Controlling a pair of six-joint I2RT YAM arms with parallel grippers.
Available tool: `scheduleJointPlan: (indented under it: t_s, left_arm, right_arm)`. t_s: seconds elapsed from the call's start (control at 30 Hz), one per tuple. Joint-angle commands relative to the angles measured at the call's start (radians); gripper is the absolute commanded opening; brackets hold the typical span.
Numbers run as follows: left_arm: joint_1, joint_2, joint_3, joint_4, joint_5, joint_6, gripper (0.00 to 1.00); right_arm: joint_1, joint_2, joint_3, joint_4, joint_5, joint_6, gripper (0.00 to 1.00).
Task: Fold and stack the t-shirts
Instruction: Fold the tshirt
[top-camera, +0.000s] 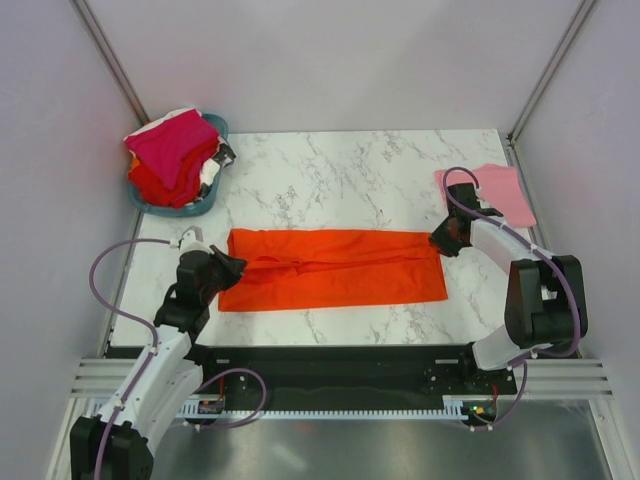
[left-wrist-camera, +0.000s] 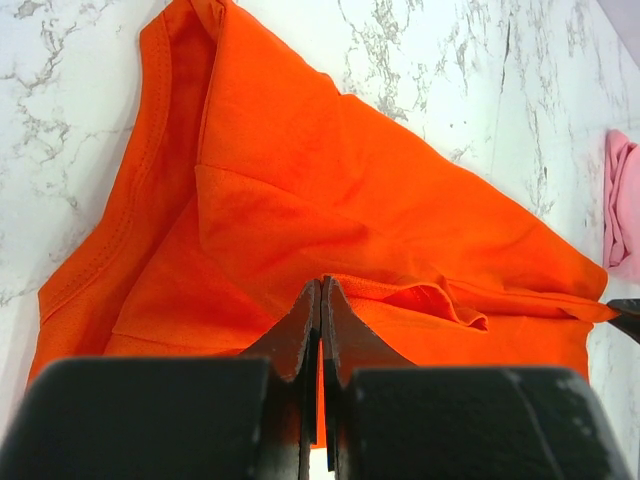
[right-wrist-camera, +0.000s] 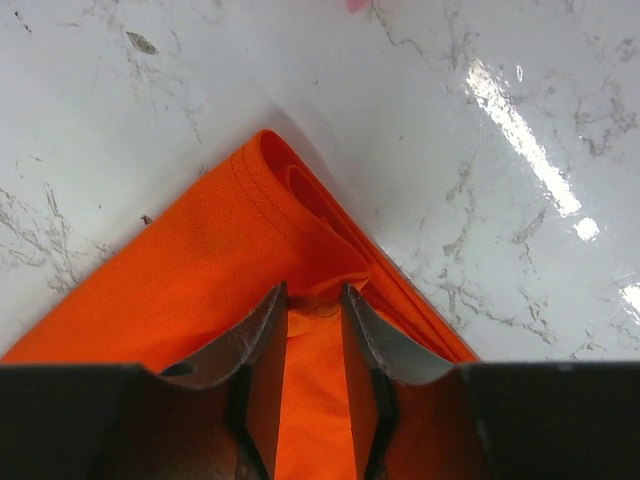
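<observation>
Broadly, we see a marble table (top-camera: 330, 170) with the orange t-shirt (top-camera: 340, 275) folded into a long flat band across its middle. Only the top view shows the teal basket (top-camera: 212, 207), back left, heaped with magenta, red and white shirts (top-camera: 175, 150). The pink t-shirt (top-camera: 505, 190) lies back right. Our left gripper (left-wrist-camera: 320, 292) is clamped on the band's left edge. Our right gripper (right-wrist-camera: 310, 295) stands parted astride its doubled right corner.

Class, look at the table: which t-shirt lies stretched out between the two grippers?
The orange-red t-shirt, a long folded band mid-table. The pink t-shirt lies alone at the right edge; the other t-shirts are heaped in the teal basket.
</observation>
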Motion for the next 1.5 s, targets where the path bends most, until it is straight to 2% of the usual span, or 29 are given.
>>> scheduleJointPlan:
  t_s: [0.0,0.1,0.17,0.23,0.3,0.4,0.47,0.5,0.73,1.1,1.47]
  left_arm:
    - [-0.001,-0.012,0.018,0.021,0.005,0.015,0.02]
    - [-0.003,-0.012,0.018,0.019,0.004,0.017,0.02]
    - [-0.003,-0.012,0.019,0.021,0.004,0.017,0.02]
    - [-0.001,-0.010,0.019,0.019,0.005,0.018,0.02]
    - [-0.003,-0.007,0.021,0.024,0.005,0.018,0.02]
    - [-0.003,0.006,0.030,0.031,0.007,0.018,0.02]
    - [-0.003,0.026,0.038,0.037,0.008,0.017,0.02]
    - [-0.003,0.034,0.041,0.048,0.008,0.015,0.02]
    - [-0.003,0.118,0.121,0.094,-0.039,0.023,0.02]
    - [-0.001,0.435,0.387,0.197,-0.111,0.020,0.02]
    - [0.022,0.660,0.590,0.240,-0.133,0.030,0.02]
  right_arm:
    - [-0.002,-0.023,-0.007,0.001,0.029,0.006,0.35]
    - [-0.002,-0.014,-0.010,0.013,0.024,-0.008,0.23]
    - [-0.002,-0.013,-0.010,0.013,0.024,-0.013,0.21]
    - [-0.002,-0.023,-0.013,0.014,0.036,-0.016,0.14]
    - [-0.002,-0.041,-0.013,0.016,0.050,-0.017,0.13]
    - [-0.003,-0.064,-0.004,0.014,0.059,-0.032,0.05]
    - [-0.003,-0.069,0.009,0.016,0.053,-0.040,0.05]
    - [-0.002,-0.067,0.013,0.019,0.050,-0.049,0.01]
    - [-0.002,-0.024,0.085,0.085,-0.022,-0.100,0.00]
    - [-0.005,0.154,0.275,0.159,-0.088,-0.123,0.00]
    - [-0.028,0.332,0.487,0.178,-0.131,-0.149,0.00]
